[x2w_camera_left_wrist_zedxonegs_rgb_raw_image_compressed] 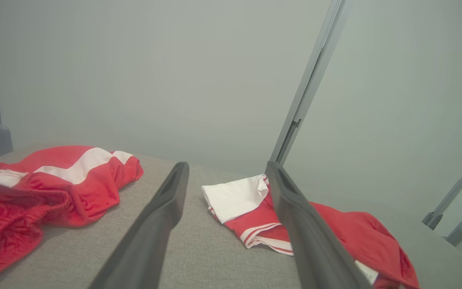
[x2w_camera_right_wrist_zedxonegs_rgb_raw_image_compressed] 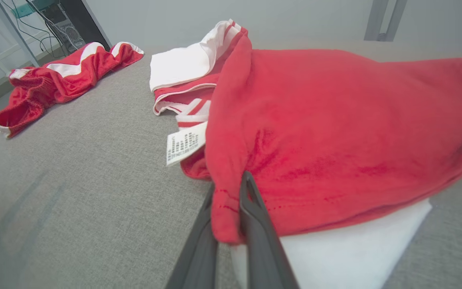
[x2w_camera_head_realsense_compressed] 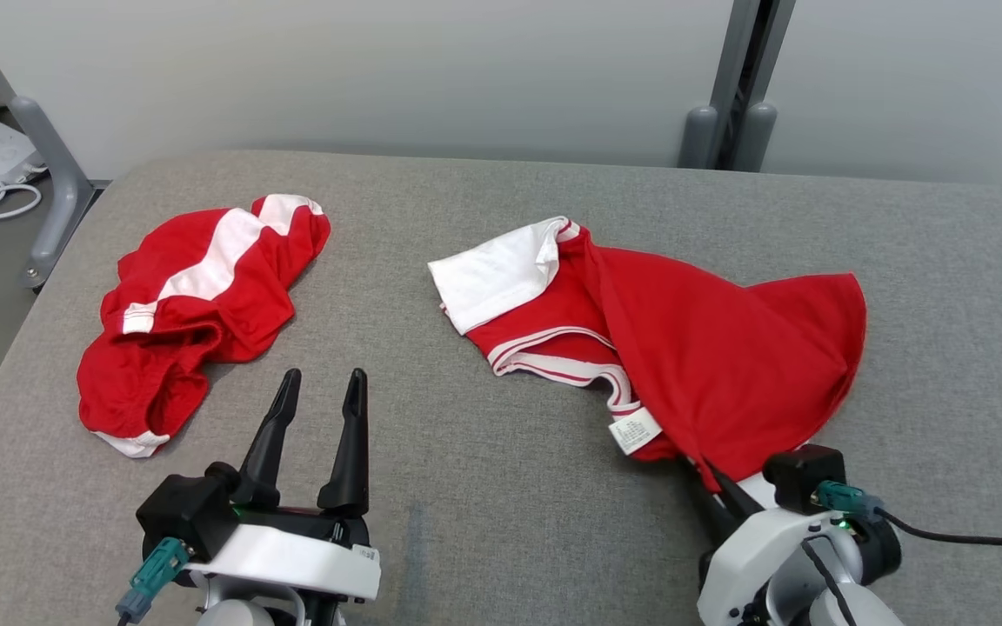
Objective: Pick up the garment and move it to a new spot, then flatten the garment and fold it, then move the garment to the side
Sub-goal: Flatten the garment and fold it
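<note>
The garment (x2w_camera_head_realsense_compressed: 710, 348) is a red shirt with white sleeves and striped trim, crumpled on the grey table (x2w_camera_head_realsense_compressed: 501, 487) right of centre. It also shows in the right wrist view (x2w_camera_right_wrist_zedxonegs_rgb_raw_image_compressed: 335, 132) and the left wrist view (x2w_camera_left_wrist_zedxonegs_rgb_raw_image_compressed: 347, 237). My right gripper (x2w_camera_head_realsense_compressed: 703, 469) is shut on a fold of its near red edge, and the pinched cloth (x2w_camera_right_wrist_zedxonegs_rgb_raw_image_compressed: 225, 216) sits between the two dark fingers. A white care label (x2w_camera_head_realsense_compressed: 636, 432) hangs beside the grip. My left gripper (x2w_camera_head_realsense_compressed: 320, 382) stands open over bare table at the lower left, apart from both cloths, with nothing between its fingers.
A second red cloth with a white stripe (x2w_camera_head_realsense_compressed: 197, 304) lies bunched at the table's left. Grey metal posts (x2w_camera_head_realsense_compressed: 727, 130) stand behind the far edge against a pale wall. Cables and a frame leg (x2w_camera_head_realsense_compressed: 49, 191) sit off the left edge.
</note>
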Robot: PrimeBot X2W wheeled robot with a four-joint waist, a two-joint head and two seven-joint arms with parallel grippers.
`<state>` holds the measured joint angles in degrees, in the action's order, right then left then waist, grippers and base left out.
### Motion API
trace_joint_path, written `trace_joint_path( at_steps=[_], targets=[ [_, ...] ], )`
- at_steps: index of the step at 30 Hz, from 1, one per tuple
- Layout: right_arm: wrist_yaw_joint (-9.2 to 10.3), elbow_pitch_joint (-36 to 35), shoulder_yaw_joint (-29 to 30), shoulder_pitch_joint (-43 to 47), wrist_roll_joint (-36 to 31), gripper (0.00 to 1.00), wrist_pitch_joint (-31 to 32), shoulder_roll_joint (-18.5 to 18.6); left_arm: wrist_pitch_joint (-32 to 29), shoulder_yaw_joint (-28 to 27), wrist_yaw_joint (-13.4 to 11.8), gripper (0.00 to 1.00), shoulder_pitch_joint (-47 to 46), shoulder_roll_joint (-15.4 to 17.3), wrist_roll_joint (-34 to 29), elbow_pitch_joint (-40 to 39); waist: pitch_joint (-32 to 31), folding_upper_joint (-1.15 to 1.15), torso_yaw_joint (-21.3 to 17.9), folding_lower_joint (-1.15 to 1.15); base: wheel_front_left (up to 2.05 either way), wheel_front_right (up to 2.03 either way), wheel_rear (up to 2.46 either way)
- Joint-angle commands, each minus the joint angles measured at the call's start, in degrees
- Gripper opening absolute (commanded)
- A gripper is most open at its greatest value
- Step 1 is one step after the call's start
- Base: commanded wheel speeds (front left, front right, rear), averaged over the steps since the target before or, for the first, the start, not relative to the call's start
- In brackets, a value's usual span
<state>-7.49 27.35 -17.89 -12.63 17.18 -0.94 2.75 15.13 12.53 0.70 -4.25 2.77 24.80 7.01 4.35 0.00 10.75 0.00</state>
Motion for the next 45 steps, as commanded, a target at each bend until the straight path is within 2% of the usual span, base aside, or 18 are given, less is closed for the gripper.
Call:
trace_joint_path(
  at_steps=[1,8,12,13,15,24,29,32,36,45],
  targets=[
    [-0.01,-1.44,-0.95,0.69,1.70,0.00,1.51,0.29,0.01,-0.12,-0.27,1.00,0.09,0.22,0.26,-0.21,-0.43,0.00,-0.41,0.00,0.00,0.00,0.00],
    [-0.01,-11.98,-5.56,3.90,10.70,0.00,14.53,0.33,0.01,-0.17,-0.38,1.00,0.63,0.22,0.52,-0.38,-1.22,0.00,-0.91,0.00,0.00,0.00,0.00],
    [-0.01,-15.56,-5.03,4.99,11.11,0.00,19.83,1.47,0.01,-0.44,-0.41,1.00,1.06,0.22,0.56,-0.34,-1.53,0.00,-0.79,0.00,0.00,0.00,0.00],
    [-0.01,-16.11,-4.30,5.00,10.00,0.39,19.61,2.00,0.01,-0.41,-0.38,1.00,1.05,0.20,0.59,-0.33,-1.51,0.00,-0.63,0.00,0.00,0.00,0.00],
    [-0.01,-16.32,-3.08,5.96,9.04,1.00,19.43,1.64,0.01,-0.40,-0.33,1.00,0.93,0.23,0.63,-0.32,-1.55,0.00,-0.29,0.00,0.00,0.00,0.00],
    [-0.01,-17.26,1.85,5.16,6.50,1.00,16.34,0.75,0.01,-1.01,-0.30,1.00,1.23,0.22,0.58,-0.38,-1.55,0.00,0.07,0.00,0.00,0.00,0.00],
    [-0.01,-18.90,6.92,2.96,0.77,1.00,8.40,0.57,0.01,-1.03,-0.33,1.00,1.03,0.22,0.52,-0.56,-1.48,0.00,-0.32,0.00,0.00,0.00,0.00],
    [-0.01,-19.56,8.80,2.01,-4.21,1.00,2.99,0.70,0.01,-0.94,-0.38,1.00,0.84,0.22,0.50,-0.68,-1.47,0.00,-0.65,0.00,0.00,0.00,0.00],
    [-0.01,-19.21,10.17,2.63,-7.66,1.00,-2.45,0.56,0.01,-1.05,-0.17,1.00,0.81,0.25,0.26,-0.76,-1.39,0.00,-1.16,0.00,0.00,0.00,0.00],
    [0.00,-15.00,12.01,5.32,-9.01,1.00,-6.41,0.39,0.01,-1.16,0.13,1.00,0.55,0.22,-0.02,-0.75,-0.78,0.00,-1.96,0.00,0.00,0.00,0.00]
  ],
)
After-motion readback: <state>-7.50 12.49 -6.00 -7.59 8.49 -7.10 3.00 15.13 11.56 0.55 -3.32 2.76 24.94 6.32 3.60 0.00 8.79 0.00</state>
